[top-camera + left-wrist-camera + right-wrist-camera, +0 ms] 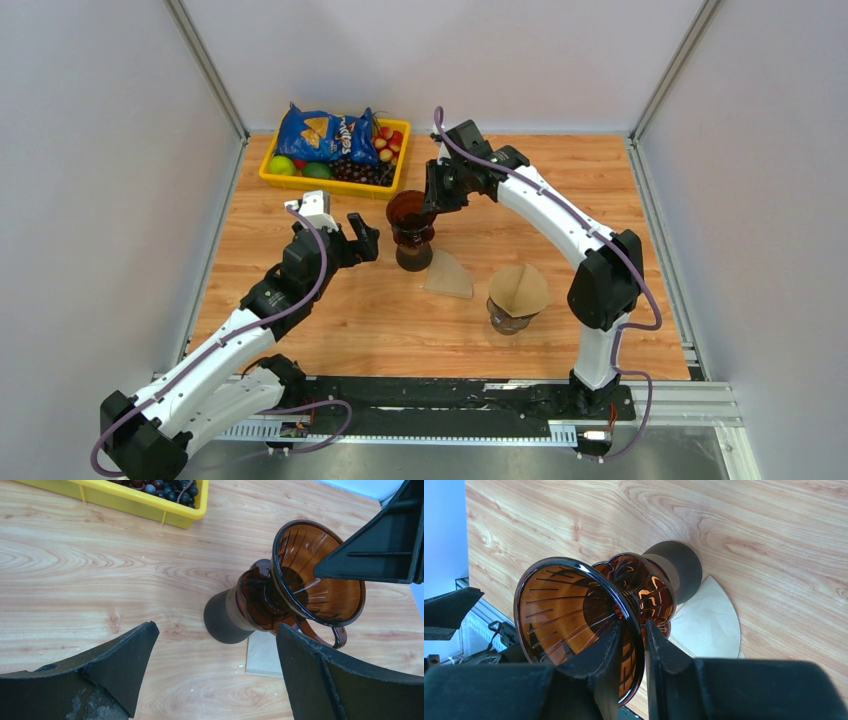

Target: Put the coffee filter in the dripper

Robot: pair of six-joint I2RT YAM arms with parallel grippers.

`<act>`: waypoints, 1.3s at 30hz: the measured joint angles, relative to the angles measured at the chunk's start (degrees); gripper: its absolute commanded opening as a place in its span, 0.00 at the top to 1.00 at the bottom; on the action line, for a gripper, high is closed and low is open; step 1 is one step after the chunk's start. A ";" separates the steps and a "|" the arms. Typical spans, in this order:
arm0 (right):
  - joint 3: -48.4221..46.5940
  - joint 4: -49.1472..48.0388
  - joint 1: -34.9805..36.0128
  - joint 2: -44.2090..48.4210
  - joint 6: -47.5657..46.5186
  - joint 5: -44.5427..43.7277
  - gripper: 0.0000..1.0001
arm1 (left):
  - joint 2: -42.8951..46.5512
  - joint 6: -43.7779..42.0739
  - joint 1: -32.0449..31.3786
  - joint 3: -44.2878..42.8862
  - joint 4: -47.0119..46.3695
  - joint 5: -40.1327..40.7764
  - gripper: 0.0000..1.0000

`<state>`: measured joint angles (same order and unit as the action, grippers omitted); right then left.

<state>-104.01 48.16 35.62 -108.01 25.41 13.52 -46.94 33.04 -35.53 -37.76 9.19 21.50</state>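
The amber glass dripper (411, 218) stands on its dark base at the middle of the table. My right gripper (437, 200) is shut on the dripper's rim, one finger inside the cone and one outside, as the right wrist view (634, 632) shows. A flat tan coffee filter (449, 276) lies on the table just right of the base; it also shows in the right wrist view (709, 617) and partly in the left wrist view (261, 654). My left gripper (362, 240) is open and empty, left of the dripper (320, 577), above bare wood.
A glass jar with a cone-shaped filter on top (518, 292) stands right of the flat filter. A yellow bin (335, 182) with a blue chip bag, fruit and grapes sits at the back left. Grey walls enclose the table.
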 measured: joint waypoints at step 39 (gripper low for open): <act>22.43 -9.07 -4.70 24.61 -1.36 -25.33 0.00 | -10.51 1.40 0.00 -7.08 -2.97 -0.17 0.00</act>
<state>-81.58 39.09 30.92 -83.40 24.05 -11.81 -57.45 34.44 -35.53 -44.84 6.22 21.32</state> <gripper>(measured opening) 0.997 0.998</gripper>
